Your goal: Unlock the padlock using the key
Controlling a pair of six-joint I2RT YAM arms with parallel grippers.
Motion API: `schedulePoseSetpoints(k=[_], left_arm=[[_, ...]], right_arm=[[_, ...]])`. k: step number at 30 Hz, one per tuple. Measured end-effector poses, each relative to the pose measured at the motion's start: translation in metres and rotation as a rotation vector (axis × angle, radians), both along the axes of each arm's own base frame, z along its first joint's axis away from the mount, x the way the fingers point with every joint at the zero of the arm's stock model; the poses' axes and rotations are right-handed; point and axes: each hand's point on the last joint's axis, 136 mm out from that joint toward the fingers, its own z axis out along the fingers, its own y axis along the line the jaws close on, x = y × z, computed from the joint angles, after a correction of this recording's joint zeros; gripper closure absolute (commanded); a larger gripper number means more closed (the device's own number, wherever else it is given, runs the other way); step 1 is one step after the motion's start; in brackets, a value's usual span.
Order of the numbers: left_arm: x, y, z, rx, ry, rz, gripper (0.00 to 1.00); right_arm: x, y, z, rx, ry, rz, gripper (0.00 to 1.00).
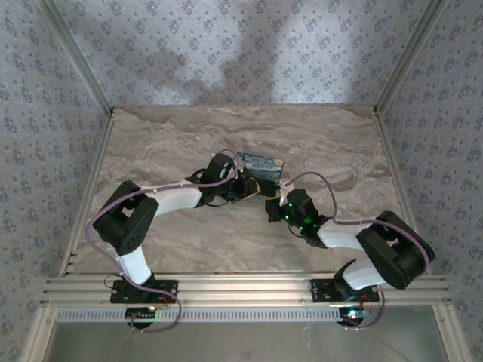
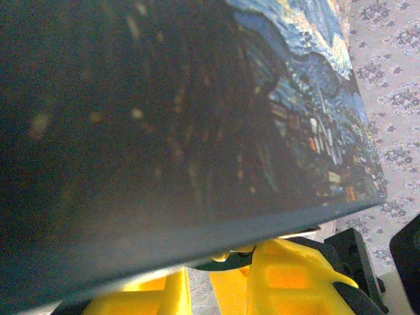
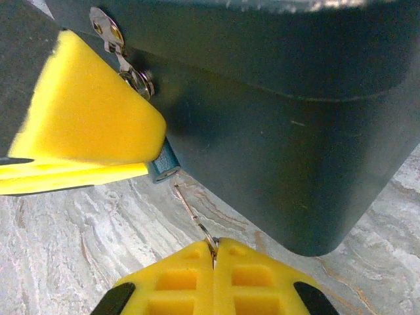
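Note:
The teal-blue padlock [image 3: 163, 169] hangs from the metal hasp [image 3: 139, 81] on the front of the dark blue starry-night box [image 3: 295, 118]. My left gripper [image 2: 220, 289] is shut on the padlock, and one of its yellow fingers [image 3: 85, 118] covers most of it. My right gripper [image 3: 214, 244] is shut on the key [image 3: 193, 216]. The thin blade points up-left, its tip right at the padlock's bottom face. From above, both grippers meet at the box's [image 1: 259, 167] near side, left gripper [image 1: 253, 187] and right gripper [image 1: 270, 202].
The box [image 2: 164, 118] looms close over the left wrist camera. Marble tabletop [image 1: 173, 136] lies all around, bounded by metal frame rails [image 1: 226, 290] in front and patterned walls at the sides and back.

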Motion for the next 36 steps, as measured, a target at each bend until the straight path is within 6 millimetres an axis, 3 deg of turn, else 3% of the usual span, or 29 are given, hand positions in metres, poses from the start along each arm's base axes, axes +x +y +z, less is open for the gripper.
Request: schedulePoseSetpoints(k=[36], left_arm=[[0.002,-0.003,0.004,-0.02,0.0,0.014,0.82]], right_arm=[[0.009,0.006,0.012,0.048,-0.054,-0.006,1.0]])
